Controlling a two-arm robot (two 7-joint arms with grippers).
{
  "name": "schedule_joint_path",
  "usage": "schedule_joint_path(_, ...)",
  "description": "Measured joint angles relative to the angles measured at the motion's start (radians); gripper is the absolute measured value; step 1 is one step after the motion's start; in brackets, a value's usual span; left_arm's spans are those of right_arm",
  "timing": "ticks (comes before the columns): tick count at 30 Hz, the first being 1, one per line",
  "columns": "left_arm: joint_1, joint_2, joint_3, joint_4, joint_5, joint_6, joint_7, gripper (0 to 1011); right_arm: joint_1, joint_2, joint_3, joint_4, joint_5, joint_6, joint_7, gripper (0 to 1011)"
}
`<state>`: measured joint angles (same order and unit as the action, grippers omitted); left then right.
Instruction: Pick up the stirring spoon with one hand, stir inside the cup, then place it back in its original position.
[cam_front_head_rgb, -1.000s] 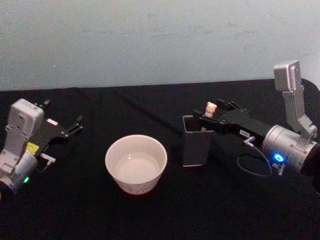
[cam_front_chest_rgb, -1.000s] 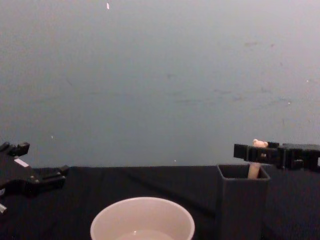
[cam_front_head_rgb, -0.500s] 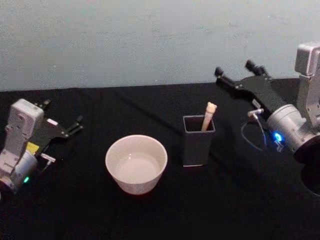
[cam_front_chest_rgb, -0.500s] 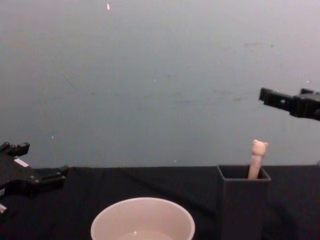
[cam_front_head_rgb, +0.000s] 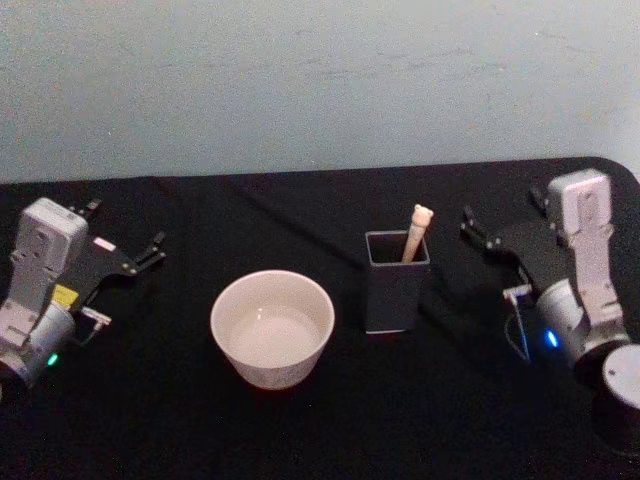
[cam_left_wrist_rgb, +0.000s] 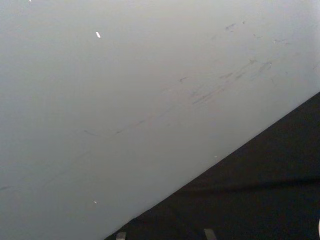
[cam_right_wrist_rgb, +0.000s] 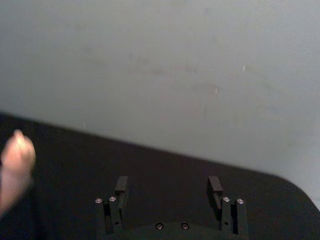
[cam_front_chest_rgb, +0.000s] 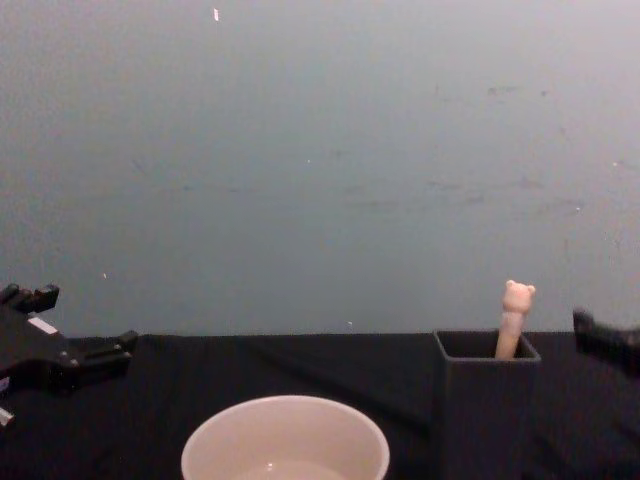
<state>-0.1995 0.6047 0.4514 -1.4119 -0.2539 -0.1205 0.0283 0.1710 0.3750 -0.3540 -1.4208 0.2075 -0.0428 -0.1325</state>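
Spoon (cam_front_head_rgb: 415, 231) well clear of jaws

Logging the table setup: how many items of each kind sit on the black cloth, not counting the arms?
Spoons: 1, stirring spoon standing in the holder
Cups: 1, cream cup
Holders: 1, dark grey holder
Total: 3

My right gripper (cam_right_wrist_rgb: 169, 187) hangs spread wide and empty over the black bench (cam_right_wrist_rgb: 165, 172), facing a pale wall (cam_right_wrist_rgb: 165, 70). A blurred cream shape (cam_right_wrist_rgb: 15, 167) sits at the edge.
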Motion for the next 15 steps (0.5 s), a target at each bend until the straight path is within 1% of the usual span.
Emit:
schedule_joint_path(2, 0.0, 0.0, 0.0, 0.0, 0.0, 0.0, 0.0, 1001, -0.001, -0.003, -0.003, 0.03, -0.016, 0.002, -0.002, 1002)
schedule_joint_path(8, 0.0, 0.0, 0.0, 0.0, 0.0, 0.0, 0.0, 1002, 0.013, -0.022, 0.002, 0.082, -0.024, 0.015, 0.003, 1002)
schedule_joint_path(15, 0.0, 0.0, 0.0, 0.0, 0.0, 0.0, 0.0, 1001, 0.014, -0.023, 0.002, 0.081, -0.025, 0.016, 0.005, 1003)
